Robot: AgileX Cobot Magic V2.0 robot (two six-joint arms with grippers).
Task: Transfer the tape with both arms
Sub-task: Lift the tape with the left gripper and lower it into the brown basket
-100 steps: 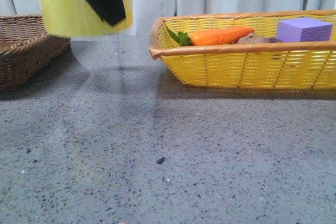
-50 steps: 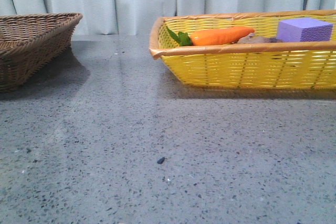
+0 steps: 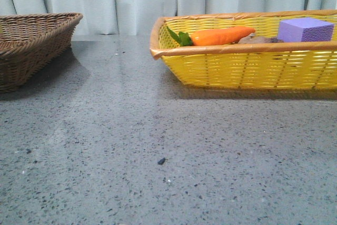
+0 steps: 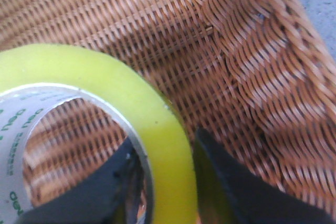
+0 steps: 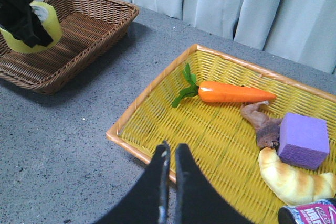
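Tape (image 4: 157,129), the glossy yellow roll, hangs in your left claw (image 4: 173,182) above the brown wicker basket (image 4: 252,77), which sits at the far left corner of the bench (image 3: 158,130). One dark finger passes through the core and the other presses the outer face, so the claw pinches the roll's wall. From the right wrist view you can see the roll (image 5: 29,27) suspended over the basket's floor, not resting on it.

Watch the release. You hold the roll tilted by one wall only, so it could land on its edge and roll against the slanted wicker side, or the inner finger could snag in the core and drag the roll back up as you lift away. Lower it closer to the weave before you spread the fingers.

Your right claw (image 5: 170,182) is pressed together and holds nothing, hovering over the near rim of the yellow basket (image 5: 157,156).

Green lettering runs along the white core, too cropped and skewed to read with confidence. A dark can (image 5: 310,214) at the yellow basket's corner shows pink-and-white print, cut off and illegible.
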